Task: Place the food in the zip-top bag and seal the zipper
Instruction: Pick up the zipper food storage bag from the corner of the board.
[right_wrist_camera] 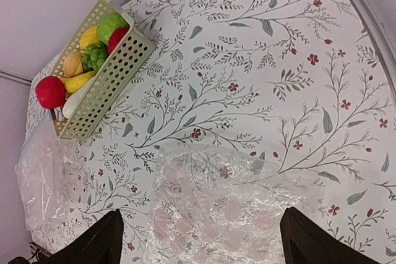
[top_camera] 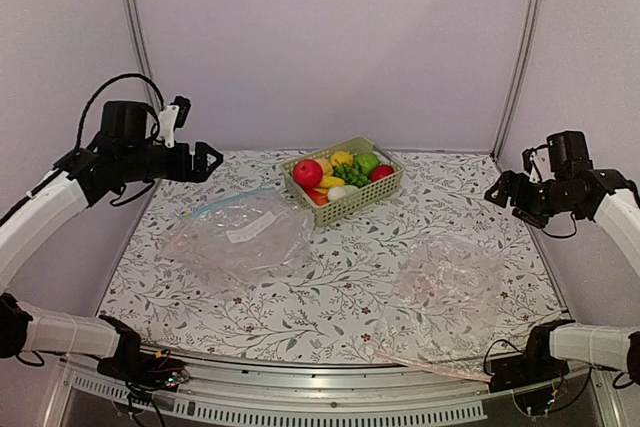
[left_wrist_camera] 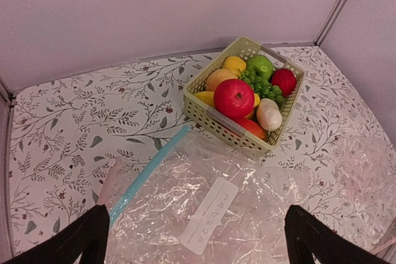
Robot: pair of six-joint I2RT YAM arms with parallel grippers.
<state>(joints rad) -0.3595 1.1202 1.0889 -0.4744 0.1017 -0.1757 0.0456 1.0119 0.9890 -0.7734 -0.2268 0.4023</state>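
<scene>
Both arms hang raised beside the bench (top_camera: 330, 282), left pincer (top_camera: 207, 161) and right pincer (top_camera: 498, 191) spread wide. Glossy fruit (top_camera: 308, 173) fills a perforated basket (top_camera: 350, 207); the crinkly pink-edged bag (top_camera: 445, 292) lies flat.

White tabletop with a leafy floral print (top_camera: 340, 282). Sitting on it: pale green slotted plastic basket (top_camera: 366, 199) full of toy fruit (top_camera: 308, 173) toward the back, clear plastic bag with a blue strip and white label (top_camera: 240, 237) just front-left of it, crinkly clear plastic bag with a pink edge (top_camera: 445, 282) front right.
</scene>
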